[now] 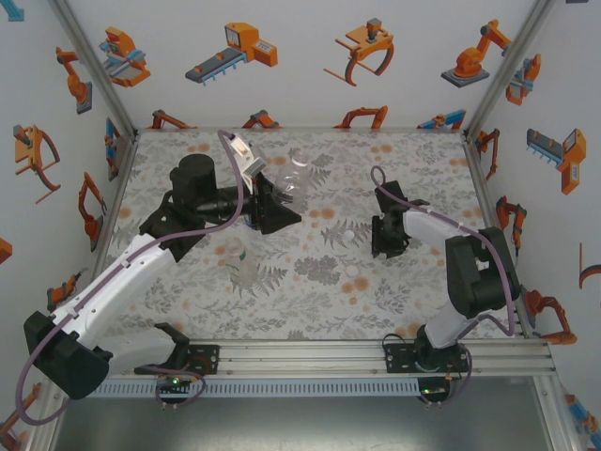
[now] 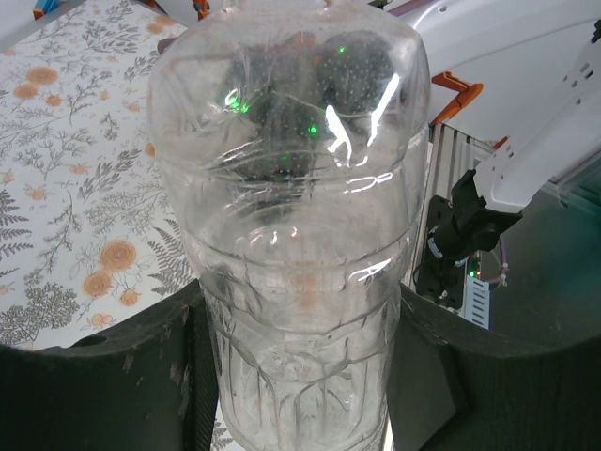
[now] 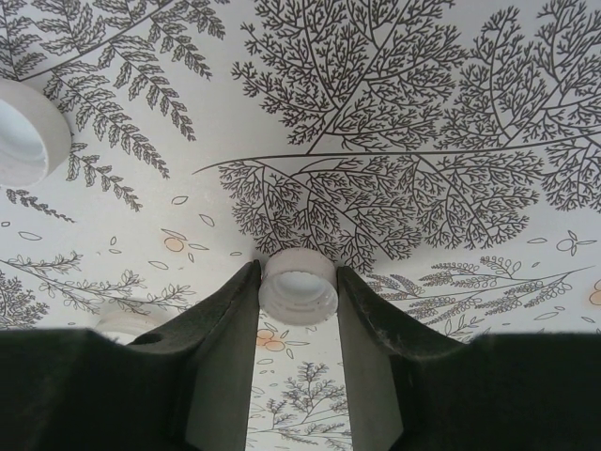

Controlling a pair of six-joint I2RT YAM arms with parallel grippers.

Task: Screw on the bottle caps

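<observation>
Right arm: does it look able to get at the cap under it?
Likely yes: the cap sits on the table between the right gripper's fingers, both touching it, with nothing else crowding it.

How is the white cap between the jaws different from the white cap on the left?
The pinched cap sits between the jaws of the right gripper, touched on both sides; the loose cap lies free on the table. The pinched cap shows whole; the loose cap is cut off by the picture's edge. Both are white, round, hollow side showing.
</observation>
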